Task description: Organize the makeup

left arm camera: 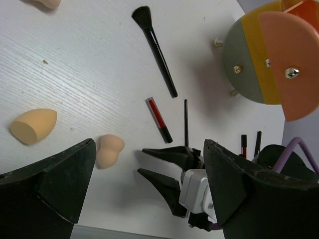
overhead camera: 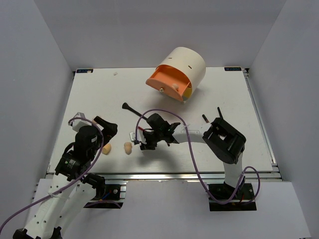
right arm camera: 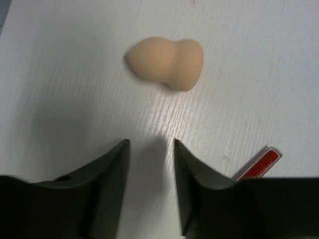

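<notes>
A beige sponge lies on the white table just ahead of my right gripper, which is open and empty. In the right wrist view the gripper is low over the table, with the sponge just beyond its tips and a red-and-black stick to the right. My left gripper is open and empty above the table. Its view shows three sponges: one at the left, one near the right gripper and one at the top edge. It also shows a black brush, the red stick and a thin black stick.
The cream cylindrical case with orange drawer fronts lies at the back centre; it also shows in the left wrist view. A second sponge lies by the left arm. A slim black stick and a short stick lie near the right arm.
</notes>
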`<state>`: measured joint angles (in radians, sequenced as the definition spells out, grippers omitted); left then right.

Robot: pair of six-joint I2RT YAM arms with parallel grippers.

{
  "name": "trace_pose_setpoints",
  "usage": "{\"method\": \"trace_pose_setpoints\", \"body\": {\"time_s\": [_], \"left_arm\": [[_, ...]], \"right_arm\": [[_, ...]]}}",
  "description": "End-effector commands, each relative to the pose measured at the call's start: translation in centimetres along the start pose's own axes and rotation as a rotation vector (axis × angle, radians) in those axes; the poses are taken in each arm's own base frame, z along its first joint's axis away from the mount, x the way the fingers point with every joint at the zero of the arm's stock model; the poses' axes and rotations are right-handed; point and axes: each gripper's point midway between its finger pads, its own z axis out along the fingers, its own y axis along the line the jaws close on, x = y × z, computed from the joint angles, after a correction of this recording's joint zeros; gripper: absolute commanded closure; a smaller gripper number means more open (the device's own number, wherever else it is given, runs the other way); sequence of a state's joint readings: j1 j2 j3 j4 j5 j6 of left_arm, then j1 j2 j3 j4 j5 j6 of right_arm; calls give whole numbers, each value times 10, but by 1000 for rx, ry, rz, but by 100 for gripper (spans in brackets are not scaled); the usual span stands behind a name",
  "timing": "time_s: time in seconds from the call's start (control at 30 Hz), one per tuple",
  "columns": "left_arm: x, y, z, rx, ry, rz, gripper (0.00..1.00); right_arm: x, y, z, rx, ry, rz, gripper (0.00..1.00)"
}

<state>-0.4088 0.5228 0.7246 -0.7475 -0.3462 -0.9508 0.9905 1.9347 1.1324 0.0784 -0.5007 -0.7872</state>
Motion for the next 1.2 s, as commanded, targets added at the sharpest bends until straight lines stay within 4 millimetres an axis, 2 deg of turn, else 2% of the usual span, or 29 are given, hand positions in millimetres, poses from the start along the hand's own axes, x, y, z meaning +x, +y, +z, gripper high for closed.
{"method": "trace_pose_setpoints", "body": {"time_s": [0.0,0.03,0.17,0.2,0.23,0.27,0.33,0.37,0.47,0.5,0.53,0.63,0.77,0.9,0.93,0.97,1.0,1.03,1.1,1.17], "left_arm": [[6,1,3,2,18,-7,2],[7,2,4,-2,20,-4,2],[5,3,2,-10,11,-5,2],[5,5,2,-16,10,-3,2],[5,5,2,-17,10,-4,2],[3,6,1,-25,2,-5,2],[-1,8,-1,-39,-8,-12,2],[-4,10,-3,-45,-23,-16,2],[-19,9,-14,-50,-73,-39,2],[-27,10,-18,-57,-106,-49,2],[-39,4,-26,-37,-143,-68,2],[-73,-10,-50,31,-260,-120,3],[-104,-21,-77,92,-365,-174,4],[-113,-25,-90,105,-378,-180,4],[-114,-25,-90,99,-374,-176,4],[-115,-27,-92,103,-371,-176,4],[-115,-26,-93,99,-371,-174,4],[-115,-26,-94,102,-367,-174,4],[-115,-26,-97,109,-365,-181,4],[-115,-24,-101,110,-366,-189,4]], "right_arm": [[-19,-8,0,14,-47,-17,48],[-24,-12,-1,28,-57,-12,46],[-72,-36,-15,94,-171,19,31],[-87,-48,-14,126,-194,88,29],[-83,-45,-10,118,-194,148,29],[-100,-55,-9,143,-216,180,29],[-100,-60,4,173,-209,354,26],[-110,-65,8,202,-220,399,26],[-108,-55,24,210,-203,621,25],[-107,-60,26,255,-189,667,25],[-105,-52,34,246,-173,722,25],[-116,-23,51,187,-158,738,25],[-123,-7,70,205,-140,735,24],[-129,-9,84,242,-138,751,23],[-121,-4,93,247,-109,748,23],[-124,-14,94,294,-110,739,23],[-115,-14,102,306,-86,734,23],[-117,-16,105,315,-82,732,24],[-103,-24,112,382,-43,728,27],[-94,-32,113,438,-7,727,31]]}}
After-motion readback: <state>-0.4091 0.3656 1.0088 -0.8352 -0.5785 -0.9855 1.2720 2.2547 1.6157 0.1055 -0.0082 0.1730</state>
